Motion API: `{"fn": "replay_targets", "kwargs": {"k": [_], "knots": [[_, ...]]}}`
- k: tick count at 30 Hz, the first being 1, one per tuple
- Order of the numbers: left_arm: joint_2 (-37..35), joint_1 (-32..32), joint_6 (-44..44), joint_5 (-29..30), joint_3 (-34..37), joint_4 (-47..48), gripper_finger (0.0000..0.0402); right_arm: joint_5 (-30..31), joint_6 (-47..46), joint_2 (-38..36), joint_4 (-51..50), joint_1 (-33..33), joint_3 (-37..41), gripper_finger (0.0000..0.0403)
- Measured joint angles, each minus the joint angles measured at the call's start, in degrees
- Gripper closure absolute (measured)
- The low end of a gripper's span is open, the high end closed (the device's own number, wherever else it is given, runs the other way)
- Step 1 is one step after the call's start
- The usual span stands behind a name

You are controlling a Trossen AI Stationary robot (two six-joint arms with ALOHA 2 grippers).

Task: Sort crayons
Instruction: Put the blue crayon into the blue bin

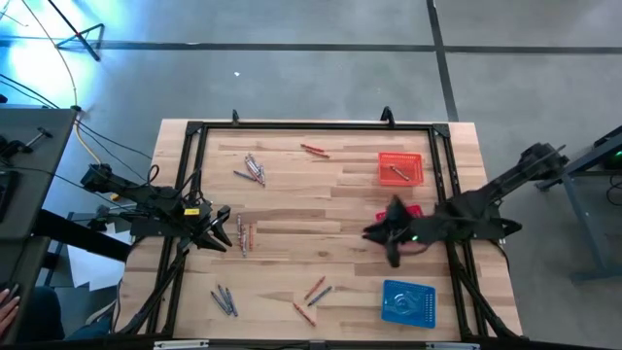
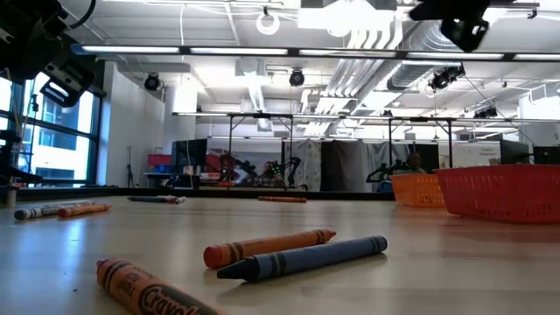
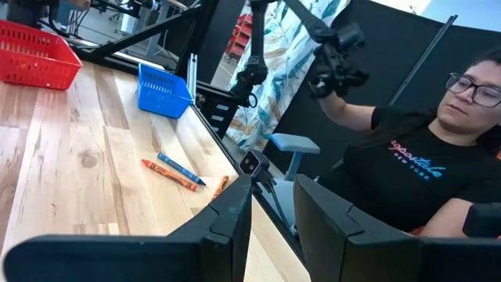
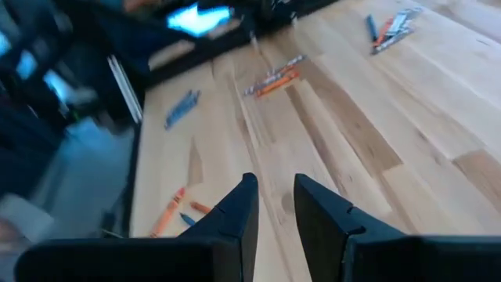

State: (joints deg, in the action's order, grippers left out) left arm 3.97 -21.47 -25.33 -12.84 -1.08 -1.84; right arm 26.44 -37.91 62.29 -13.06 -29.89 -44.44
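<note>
Wooden tabletop [image 1: 321,194] has crayons [image 1: 245,233] scattered in small clusters, one stick already in the orange basket [image 1: 400,167]. Your right gripper [image 1: 381,233] hovers mid-table beside the red basket [image 1: 412,210], jaws slightly apart, nothing between them. Left gripper [image 1: 222,236] hovers well above the table beside a crayon cluster, jaws also slightly apart and empty. Risk: the narrow gap could nudge a thin stick and roll it away instead of straddling it. Also watch for grabbing two touching crayons at once.

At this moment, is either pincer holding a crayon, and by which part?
Nothing is held. The left pincer and the right pincer both show an empty gap between their fingers.
</note>
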Motion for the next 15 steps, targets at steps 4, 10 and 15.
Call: {"fn": "replay_targets", "kwargs": {"k": [4, 10, 15], "knots": [[0.0, 0.01, 0.01, 0.0, 0.0, 0.01, 0.0316, -2.81, 6.23, 11.14, -0.25, 0.0, -6.84, 0.0325], [-0.01, 0.02, 0.01, -0.02, 0.0, 0.0, 0.0316, -6.17, 17.73, 25.45, -7.93, 0.0, -18.87, 0.0324], [0.0, 0.0, 0.01, 0.0, 0.0, 0.01, 0.0316, -7.05, 22.75, 33.97, -17.22, 0.38, -27.42, 0.0324]]}}
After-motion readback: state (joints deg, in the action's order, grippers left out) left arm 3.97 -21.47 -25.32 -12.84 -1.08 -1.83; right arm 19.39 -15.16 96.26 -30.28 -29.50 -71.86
